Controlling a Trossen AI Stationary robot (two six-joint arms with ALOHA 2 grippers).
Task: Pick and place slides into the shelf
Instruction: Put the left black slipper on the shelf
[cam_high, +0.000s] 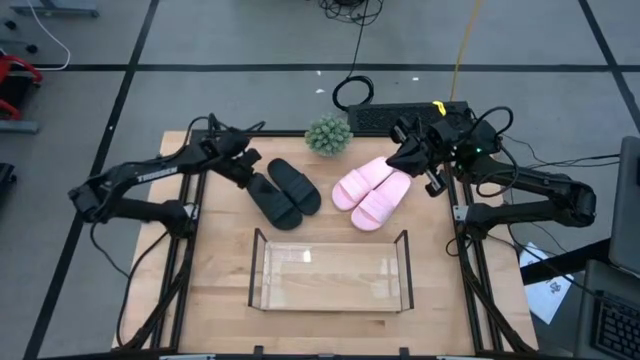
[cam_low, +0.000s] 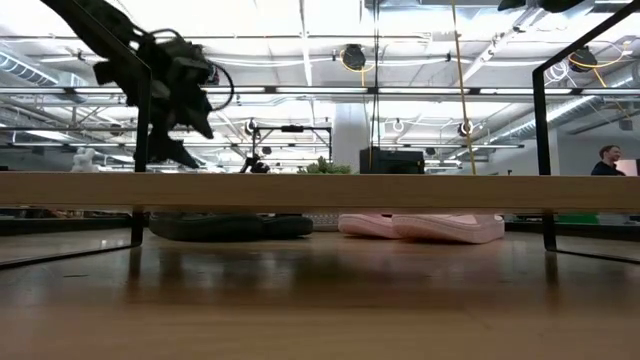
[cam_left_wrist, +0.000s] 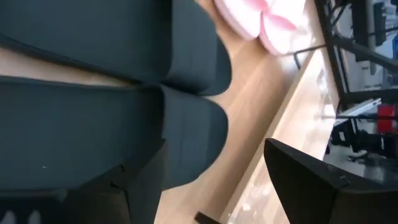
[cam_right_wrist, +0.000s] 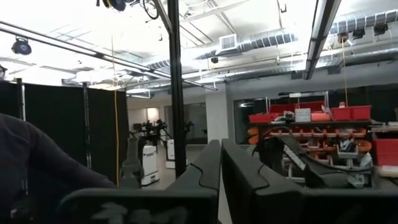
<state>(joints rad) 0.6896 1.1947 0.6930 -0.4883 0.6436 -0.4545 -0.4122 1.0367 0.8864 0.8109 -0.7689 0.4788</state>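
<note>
Two black slides (cam_high: 282, 193) lie sole-down side by side on the table's far left-centre, and also show in the low view (cam_low: 230, 227). Two pink slides (cam_high: 370, 190) lie to their right (cam_low: 420, 226). The clear shelf (cam_high: 330, 240) stands nearer, its dark frame post showing in the low view (cam_low: 139, 150). My left gripper (cam_high: 247, 172) hangs open above the left ends of the black slides (cam_left_wrist: 93, 124), clear of them (cam_low: 178, 140). My right gripper (cam_high: 398, 158) is shut, level, by the pink slides' far right end (cam_right_wrist: 221, 177).
A small potted plant (cam_high: 328, 135) and a dark keyboard (cam_high: 400, 118) sit at the table's far edge behind the slides. Bare wood lies on both sides of the shelf. A person (cam_low: 605, 160) stands far back in the room; a dark sleeve (cam_right_wrist: 37, 162) shows nearby.
</note>
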